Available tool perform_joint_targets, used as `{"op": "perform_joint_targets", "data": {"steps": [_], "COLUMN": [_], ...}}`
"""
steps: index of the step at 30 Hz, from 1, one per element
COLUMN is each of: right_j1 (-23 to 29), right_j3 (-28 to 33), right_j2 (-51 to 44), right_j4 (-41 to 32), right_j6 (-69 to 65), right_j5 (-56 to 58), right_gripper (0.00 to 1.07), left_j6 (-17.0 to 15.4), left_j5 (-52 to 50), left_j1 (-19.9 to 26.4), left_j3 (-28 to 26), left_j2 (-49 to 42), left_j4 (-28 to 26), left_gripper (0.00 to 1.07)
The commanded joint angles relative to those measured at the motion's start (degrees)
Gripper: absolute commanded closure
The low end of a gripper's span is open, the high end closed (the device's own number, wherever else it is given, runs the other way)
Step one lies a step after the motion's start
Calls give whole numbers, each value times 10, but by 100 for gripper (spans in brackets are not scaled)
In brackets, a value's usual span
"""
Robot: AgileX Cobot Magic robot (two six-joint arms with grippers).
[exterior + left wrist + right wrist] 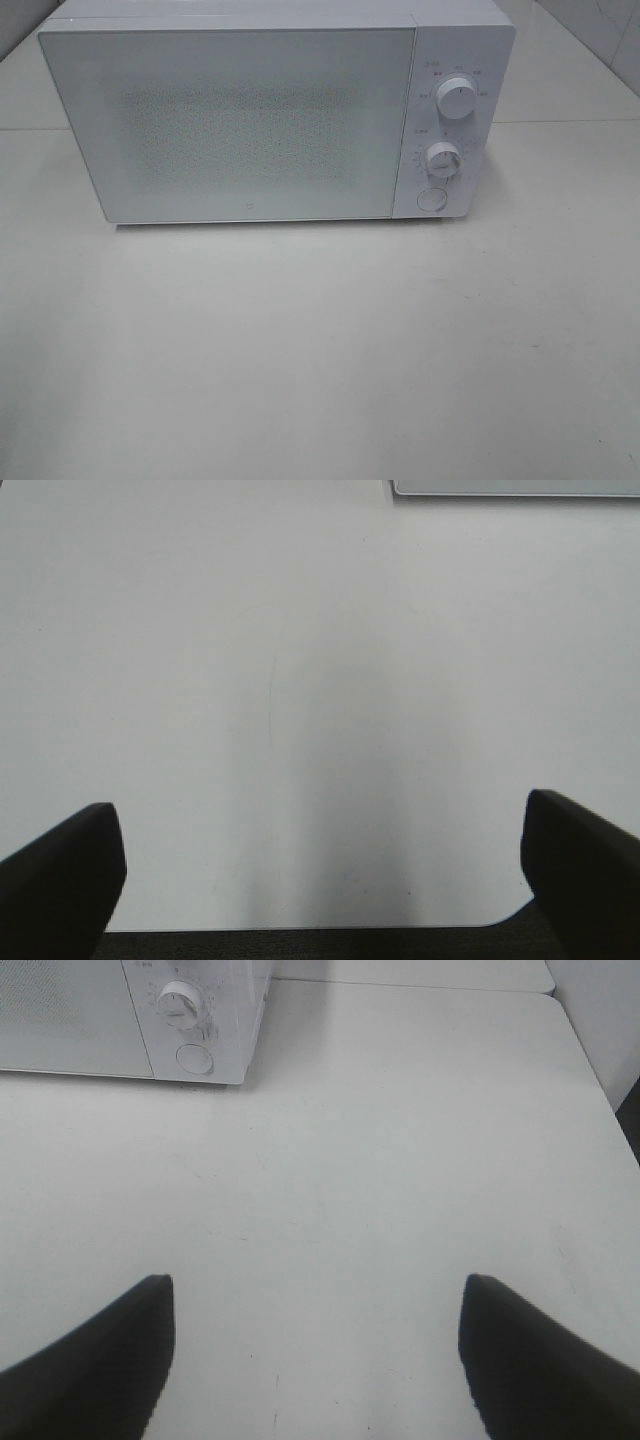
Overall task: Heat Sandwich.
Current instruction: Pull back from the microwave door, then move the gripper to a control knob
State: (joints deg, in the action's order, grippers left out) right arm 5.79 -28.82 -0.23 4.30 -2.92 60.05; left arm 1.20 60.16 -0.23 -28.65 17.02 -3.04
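Observation:
No sandwich shows in any view. A white microwave (260, 110) stands at the back of the white table (320, 350) with its door shut; its two dials (457, 100) and round button (431, 200) are on its right side. My left gripper (320, 880) is open over bare table near the front edge, nothing between its black fingers (60, 880). My right gripper (318, 1360) is also open and empty above the table, with the microwave's lower right corner (200, 1040) ahead of it. Neither arm appears in the exterior high view.
The table's rounded front edge (300, 928) shows in the left wrist view. A second table surface (420, 972) adjoins behind the microwave, and a white wall (600, 1020) rises to the right.

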Motion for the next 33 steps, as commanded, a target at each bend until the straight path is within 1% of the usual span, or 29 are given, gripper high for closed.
{"op": "perform_joint_targets", "data": {"steps": [1,7,10,12,14,15,19,33], "right_j1": [-3,-3,-3,-3,-3,-3,-3,-3], "right_j3": [-1,-1,-1,-1,-1,-1,-1,-1], "right_j2": [-14,-14,-14,-14,-14,-14,-14,-14], "right_j4": [3,3,3,3,3,3,3,3], "right_j6": [-4,-4,-4,-4,-4,-4,-4,-3], "right_j5": [-5,-5,-5,-5,-5,-5,-5,-5], "right_gripper": [31,31,31,31,31,31,31,31], "left_j6": [-5,-5,-5,-5,-5,-5,-5,-5], "left_j5": [-9,-9,-9,-9,-9,-9,-9,-9], "left_j1": [1,1,1,1,1,1,1,1], "left_j3": [2,2,2,2,2,2,2,2], "left_j2": [-16,-56,-101,-109,-131,-156,-192,-187], "left_j4": [-1,-1,-1,-1,-1,-1,-1,-1], "left_gripper": [3,3,3,3,3,3,3,3]}}
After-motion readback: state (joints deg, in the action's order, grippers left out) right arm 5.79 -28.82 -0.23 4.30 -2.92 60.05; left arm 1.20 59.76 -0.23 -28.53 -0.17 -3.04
